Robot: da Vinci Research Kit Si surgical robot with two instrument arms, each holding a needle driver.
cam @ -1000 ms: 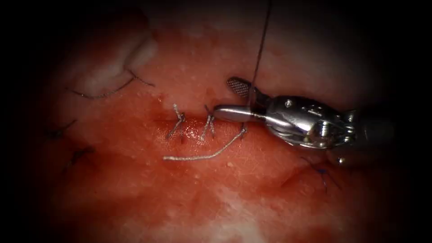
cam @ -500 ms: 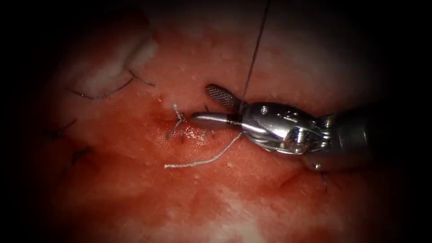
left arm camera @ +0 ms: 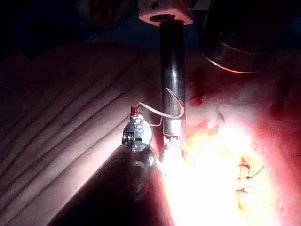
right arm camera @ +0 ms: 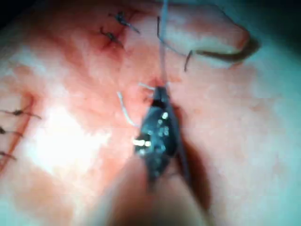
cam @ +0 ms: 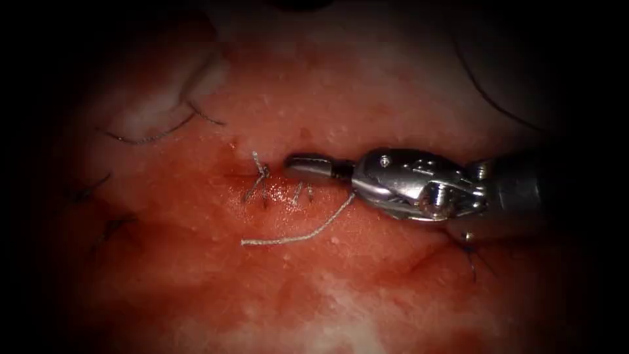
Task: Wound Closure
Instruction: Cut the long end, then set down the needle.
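- Your right arm's tool [cam: 308,167] reaches in from the right, shaft nearly level, jaws closed together, tip low over the cut [cam: 275,190].
- Your left arm's tool [left arm camera: 136,133] sits elsewhere, gripping the needle [left arm camera: 169,106].

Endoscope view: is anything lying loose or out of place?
A pale cut end of thread lies loose across the tissue just below the cut, the long tail of the rightmost stitch. The right gripper, shut, holds nothing visible, beside the stitches. The left gripper holds the needle near one end, off the tissue.

right tool [cam: 308,168]: over my cut [cam: 275,190], coming from right
loose thread [cam: 295,233]: on tissue [cam: 341,288], just below it
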